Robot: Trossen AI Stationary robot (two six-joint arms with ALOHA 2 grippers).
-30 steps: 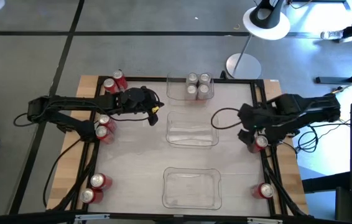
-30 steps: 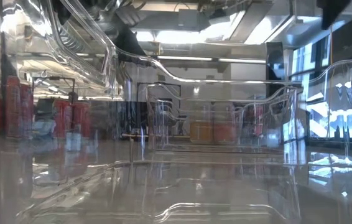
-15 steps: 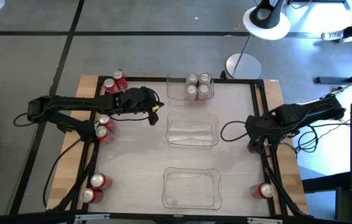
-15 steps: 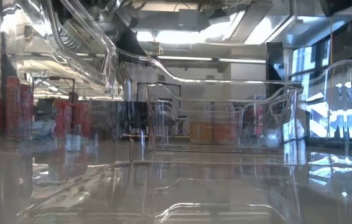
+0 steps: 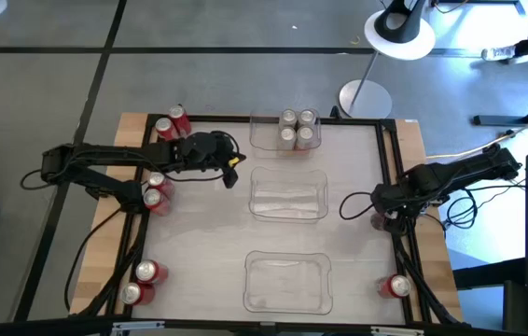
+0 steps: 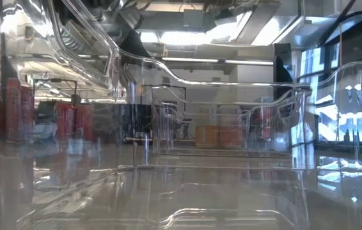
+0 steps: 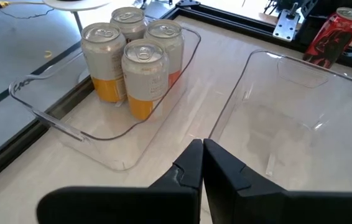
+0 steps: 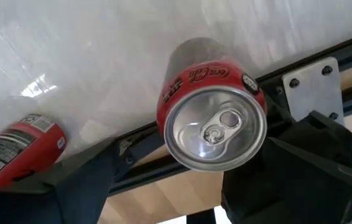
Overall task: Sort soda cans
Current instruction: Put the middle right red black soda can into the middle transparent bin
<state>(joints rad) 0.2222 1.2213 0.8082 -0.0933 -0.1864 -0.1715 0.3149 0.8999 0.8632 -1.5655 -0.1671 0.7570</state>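
A red soda can (image 8: 213,118) stands upright by the black frame at the table's right edge. My right gripper (image 5: 389,213) hangs above it, pointing down and open, with one finger (image 8: 83,183) on each side of the can's top and no touch that I can see. Several silver cans (image 7: 135,59) stand in the far clear tray (image 5: 266,142). My left gripper (image 7: 202,158) is shut and empty above the table, left of the middle tray. More red cans stand at the far left (image 5: 173,123), mid left (image 5: 156,191), near left (image 5: 143,278) and near right (image 5: 396,286).
An empty middle tray (image 5: 287,213) and an empty near tray (image 5: 286,306) lie along the table's centre line. A black frame (image 5: 390,154) borders the table. Cables trail from the right arm (image 5: 460,173). In the low view the trays' clear walls (image 6: 168,115) fill the picture.
My right gripper has gone down and toward the table's right edge, tipping to point straight down until its open fingers straddle the red can by the frame. It has stayed open. The cans and trays have not moved.
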